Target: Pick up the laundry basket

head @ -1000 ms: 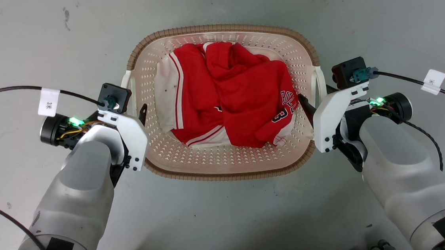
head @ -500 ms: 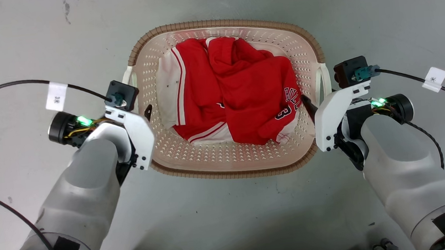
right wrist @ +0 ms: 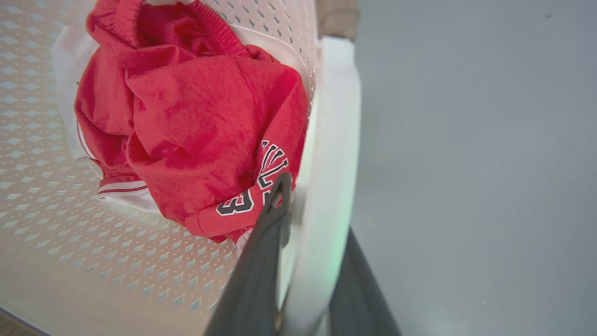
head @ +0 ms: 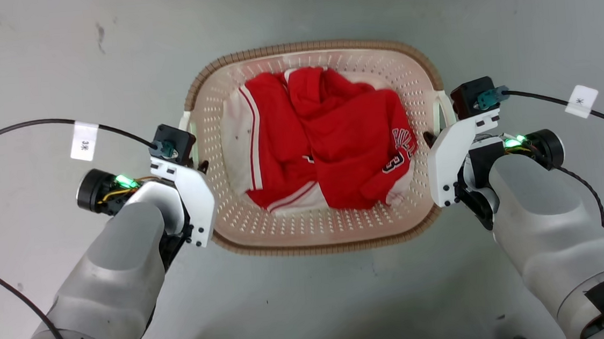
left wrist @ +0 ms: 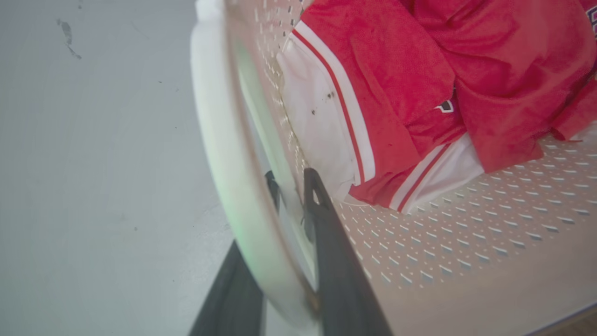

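The laundry basket [head: 314, 46] lies between the claws, long axis left to right; the left claw [head: 202, 165] pinches its left wall and the right claw [head: 429, 139] pinches its right wall.

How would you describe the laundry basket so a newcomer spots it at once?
Against the grey floor, midway between the robot's left gripper and right gripper, is the laundry basket. It is cream perforated plastic holding red and white clothing; its brown woven-look rim and white side handles mark it out.
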`<state>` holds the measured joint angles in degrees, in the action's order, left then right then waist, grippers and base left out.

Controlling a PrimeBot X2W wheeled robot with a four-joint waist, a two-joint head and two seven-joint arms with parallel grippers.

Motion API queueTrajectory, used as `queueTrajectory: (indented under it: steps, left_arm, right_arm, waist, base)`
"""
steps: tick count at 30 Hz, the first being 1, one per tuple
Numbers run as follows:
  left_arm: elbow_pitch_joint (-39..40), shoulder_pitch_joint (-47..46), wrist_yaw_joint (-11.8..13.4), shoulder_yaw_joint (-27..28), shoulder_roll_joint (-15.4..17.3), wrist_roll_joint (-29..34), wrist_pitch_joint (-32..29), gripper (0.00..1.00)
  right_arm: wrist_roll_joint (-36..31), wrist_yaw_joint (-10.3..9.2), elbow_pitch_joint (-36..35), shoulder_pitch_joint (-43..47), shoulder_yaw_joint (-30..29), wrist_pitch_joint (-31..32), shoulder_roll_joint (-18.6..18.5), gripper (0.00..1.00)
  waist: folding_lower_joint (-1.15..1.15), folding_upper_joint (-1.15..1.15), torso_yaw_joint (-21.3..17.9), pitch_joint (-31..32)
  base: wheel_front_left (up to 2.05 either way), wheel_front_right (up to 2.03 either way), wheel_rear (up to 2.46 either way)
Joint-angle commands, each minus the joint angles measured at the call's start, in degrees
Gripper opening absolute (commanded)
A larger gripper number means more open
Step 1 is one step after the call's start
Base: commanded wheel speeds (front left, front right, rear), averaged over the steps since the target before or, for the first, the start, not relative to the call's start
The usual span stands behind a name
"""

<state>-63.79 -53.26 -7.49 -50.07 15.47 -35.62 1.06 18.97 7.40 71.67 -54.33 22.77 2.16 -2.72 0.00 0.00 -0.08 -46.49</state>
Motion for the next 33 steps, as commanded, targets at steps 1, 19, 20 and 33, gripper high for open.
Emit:
queueTrajectory:
  steps: [1,19,20,33]
  left_arm:
    - [0.5,1.5,0.1,-1.8,1.3,-1.0,-1.6,0.0]
    - [18.5,7.1,-0.1,-20.4,11.6,-24.5,-21.5,0.0]
    - [19.5,7.3,-0.1,-21.1,12.2,-25.3,-22.2,0.0]
    - [25.7,11.6,-0.1,-23.4,16.9,-29.9,-28.6,0.0]
  right_arm:
    - [-0.8,0.16,0.5,-1.4,0.0,1.1,-0.3,0.0]
    - [1.3,0.05,2.1,4.7,1.5,23.8,-0.6,0.0]
    - [1.5,0.05,2.1,5.3,1.8,24.7,-0.6,0.0]
    - [7.3,0.06,-1.1,11.3,7.2,32.2,-0.8,0.0]
  waist:
    - [0.0,0.0,-0.4,2.4]
    - [0.0,0.0,0.2,25.6]
    - [0.0,0.0,0.3,26.9]
    - [0.0,0.0,-0.3,39.6]
  base:
    - [0.0,0.0,0.0]
    - [0.0,0.0,0.0]
    - [0.0,0.0,0.0]
    - [0.0,0.0,0.0]
